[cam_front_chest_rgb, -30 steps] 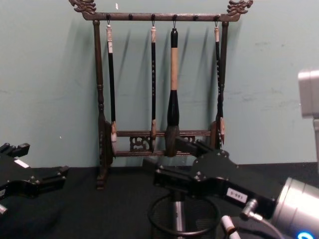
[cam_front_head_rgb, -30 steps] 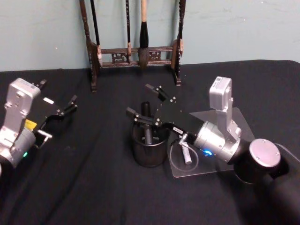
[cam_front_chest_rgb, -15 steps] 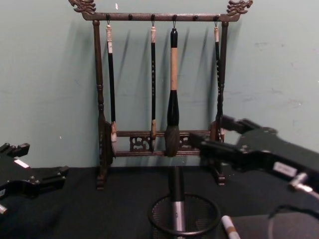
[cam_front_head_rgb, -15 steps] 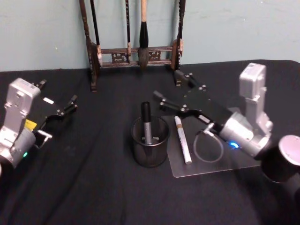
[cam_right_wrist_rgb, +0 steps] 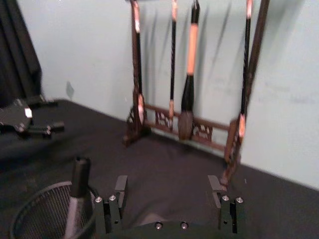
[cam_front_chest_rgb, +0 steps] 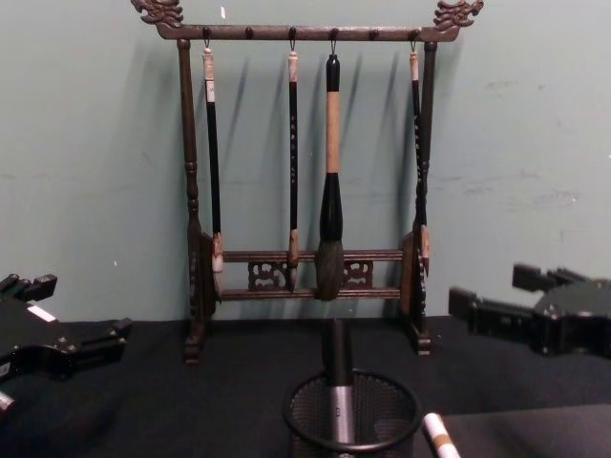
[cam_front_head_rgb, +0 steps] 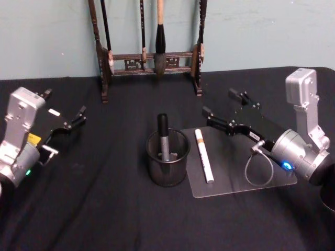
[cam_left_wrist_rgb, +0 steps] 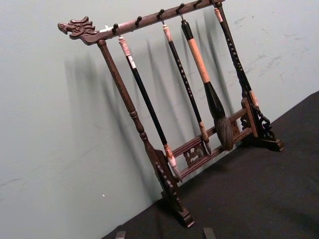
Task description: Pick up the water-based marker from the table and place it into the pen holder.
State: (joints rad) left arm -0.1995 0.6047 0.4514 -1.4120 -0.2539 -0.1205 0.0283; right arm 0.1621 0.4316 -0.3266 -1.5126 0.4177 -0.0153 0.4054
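Head view, marker left of right pincer

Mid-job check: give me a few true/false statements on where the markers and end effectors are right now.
A marker stands in the pen holder. True.
The right end effector grips a marker. False: it is open and empty, to the right of the holder.
A white marker lies on the clear mat. True.
The left end effector hovers over the holder. False: it sits open, far to the left of it.
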